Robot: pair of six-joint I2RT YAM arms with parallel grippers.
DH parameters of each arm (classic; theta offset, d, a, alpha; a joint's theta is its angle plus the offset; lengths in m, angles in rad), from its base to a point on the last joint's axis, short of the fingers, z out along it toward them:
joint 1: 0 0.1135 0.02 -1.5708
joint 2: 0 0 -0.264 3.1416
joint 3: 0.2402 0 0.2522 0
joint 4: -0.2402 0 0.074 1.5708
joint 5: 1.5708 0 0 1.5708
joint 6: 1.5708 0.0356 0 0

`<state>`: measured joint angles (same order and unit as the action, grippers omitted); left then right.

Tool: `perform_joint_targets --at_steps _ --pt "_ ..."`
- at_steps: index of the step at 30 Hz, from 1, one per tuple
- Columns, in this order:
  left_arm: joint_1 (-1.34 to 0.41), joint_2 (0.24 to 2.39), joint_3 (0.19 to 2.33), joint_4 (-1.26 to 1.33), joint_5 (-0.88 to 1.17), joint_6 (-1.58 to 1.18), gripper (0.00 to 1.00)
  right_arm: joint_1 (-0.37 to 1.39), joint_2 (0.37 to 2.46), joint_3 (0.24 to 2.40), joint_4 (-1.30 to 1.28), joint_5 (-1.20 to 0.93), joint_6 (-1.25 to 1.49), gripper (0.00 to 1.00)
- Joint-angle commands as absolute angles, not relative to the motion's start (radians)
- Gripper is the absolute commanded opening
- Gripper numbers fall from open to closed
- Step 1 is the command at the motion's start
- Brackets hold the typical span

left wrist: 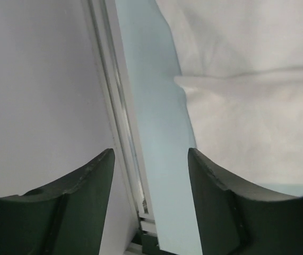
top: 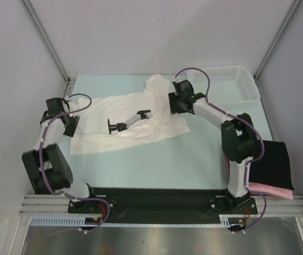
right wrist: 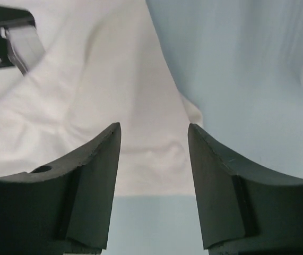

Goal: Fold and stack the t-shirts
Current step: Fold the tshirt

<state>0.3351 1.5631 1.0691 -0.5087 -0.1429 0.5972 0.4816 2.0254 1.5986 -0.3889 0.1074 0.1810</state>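
My left pincer (left wrist: 150,154) and right pincer (right wrist: 154,127) hang spread, holding nothing. The white t-shirt (top: 98,133) lies long-ways between them, its hem under the right, just beside the left.

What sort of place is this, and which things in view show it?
Probably a robotics lab test cell: a left arm and right arm bolted to a black base plate, plain white walls around a pale blue table holding a white t-shirt and mesh basket.
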Motion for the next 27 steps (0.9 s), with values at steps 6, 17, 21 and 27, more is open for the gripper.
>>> perform_joint_targets --at_steps 6,17,21,27 --pt "0.232 1.262 0.634 -0.517 -0.069 0.994 0.65 0.402 1.844 1.313 -0.453 0.080 0.340 0.57" --pt "0.213 1.338 0.540 -0.348 -0.057 1.000 0.68 0.333 1.907 1.203 -0.284 -0.153 0.443 0.50" --pt "0.206 1.365 0.523 -0.292 -0.072 0.968 0.28 0.328 1.908 1.155 -0.250 -0.150 0.463 0.23" --pt "0.204 1.298 0.525 -0.319 -0.077 0.980 0.01 0.282 1.731 1.007 -0.281 -0.052 0.489 0.00"
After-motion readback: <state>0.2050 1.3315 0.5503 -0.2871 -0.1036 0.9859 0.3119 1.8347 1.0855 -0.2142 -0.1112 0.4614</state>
